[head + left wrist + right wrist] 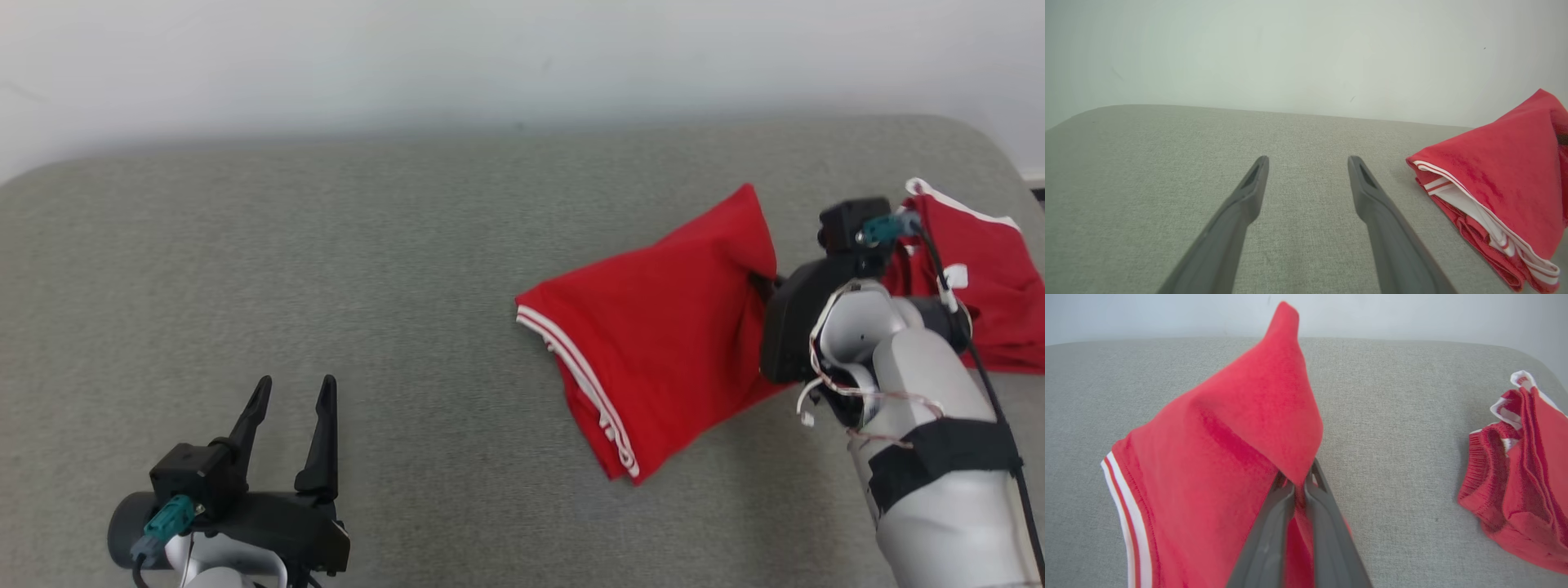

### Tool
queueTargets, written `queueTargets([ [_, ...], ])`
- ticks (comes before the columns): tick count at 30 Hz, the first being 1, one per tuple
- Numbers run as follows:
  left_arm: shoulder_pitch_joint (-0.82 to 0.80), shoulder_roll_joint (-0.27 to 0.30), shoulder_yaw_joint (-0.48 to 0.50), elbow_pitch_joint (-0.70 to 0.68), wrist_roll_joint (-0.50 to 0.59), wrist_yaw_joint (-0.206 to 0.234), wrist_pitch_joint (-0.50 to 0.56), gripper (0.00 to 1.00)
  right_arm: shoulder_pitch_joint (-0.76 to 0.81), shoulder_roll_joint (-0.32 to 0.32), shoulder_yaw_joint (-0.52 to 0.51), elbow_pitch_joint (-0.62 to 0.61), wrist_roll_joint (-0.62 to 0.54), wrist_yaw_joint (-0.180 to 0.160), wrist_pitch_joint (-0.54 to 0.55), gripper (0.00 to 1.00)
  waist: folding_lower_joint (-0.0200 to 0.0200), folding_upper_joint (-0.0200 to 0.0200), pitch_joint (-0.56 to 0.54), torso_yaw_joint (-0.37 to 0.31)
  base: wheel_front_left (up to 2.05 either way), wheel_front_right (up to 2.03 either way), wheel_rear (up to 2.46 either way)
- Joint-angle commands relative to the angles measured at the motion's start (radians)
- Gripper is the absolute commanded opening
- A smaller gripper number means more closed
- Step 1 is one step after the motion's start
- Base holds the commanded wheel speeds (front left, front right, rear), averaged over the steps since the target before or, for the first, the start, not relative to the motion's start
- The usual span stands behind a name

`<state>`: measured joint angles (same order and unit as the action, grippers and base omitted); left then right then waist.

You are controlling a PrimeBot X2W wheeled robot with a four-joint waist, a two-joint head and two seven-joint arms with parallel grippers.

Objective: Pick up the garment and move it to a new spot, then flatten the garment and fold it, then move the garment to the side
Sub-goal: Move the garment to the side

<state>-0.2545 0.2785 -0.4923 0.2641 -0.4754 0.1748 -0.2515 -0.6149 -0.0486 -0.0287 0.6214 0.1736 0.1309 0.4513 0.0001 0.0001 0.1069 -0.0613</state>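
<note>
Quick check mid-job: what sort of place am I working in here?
Probably a bare indoor garment-folding test station: a broad grey woven-fabric surface with rounded corners, a plain white wall behind it, and a red knit garment with a white-striped hem.

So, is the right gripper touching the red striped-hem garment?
Touching. The right wrist view shows the right gripper shut on a fold of the red garment, with the cloth pinched tight inside it.

The grey surface (326,269) bears a red garment (653,335) and red bundle (996,278).
</note>
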Motion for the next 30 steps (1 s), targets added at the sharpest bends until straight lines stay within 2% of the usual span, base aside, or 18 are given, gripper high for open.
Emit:
queueTargets([
  [1, -0.017, 0.001, 0.000, 0.001, -0.001, -0.007, -0.007, 1.00, -0.041, -0.005, -0.007, 0.013, -0.007, -0.001, -0.005, 0.00, -0.0001, -0.0001, 0.020, -0.057, 0.00, 0.00, 0.00],
  [9, -0.030, -0.008, -0.009, 0.009, 0.009, -0.013, -0.009, 1.00, -0.130, -0.004, -0.031, 0.046, -0.050, -0.001, 0.000, 0.00, -0.0001, -0.0001, 0.036, -0.114, 0.00, 0.00, 0.00],
  [17, -0.046, -0.005, -0.009, 0.005, 0.023, -0.016, -0.013, 1.00, -0.208, -0.004, -0.064, 0.063, -0.140, -0.001, -0.006, 0.00, -0.0001, -0.0001, 0.060, -0.157, 0.00, 0.00, 0.00],
  [30, -0.067, 0.014, -0.021, -0.005, 0.038, -0.026, -0.009, 1.00, -0.299, -0.011, -0.223, 0.099, -0.239, -0.001, -0.038, 0.00, -0.0001, -0.0001, 0.107, -0.171, 0.00, 0.00, 0.00],
])
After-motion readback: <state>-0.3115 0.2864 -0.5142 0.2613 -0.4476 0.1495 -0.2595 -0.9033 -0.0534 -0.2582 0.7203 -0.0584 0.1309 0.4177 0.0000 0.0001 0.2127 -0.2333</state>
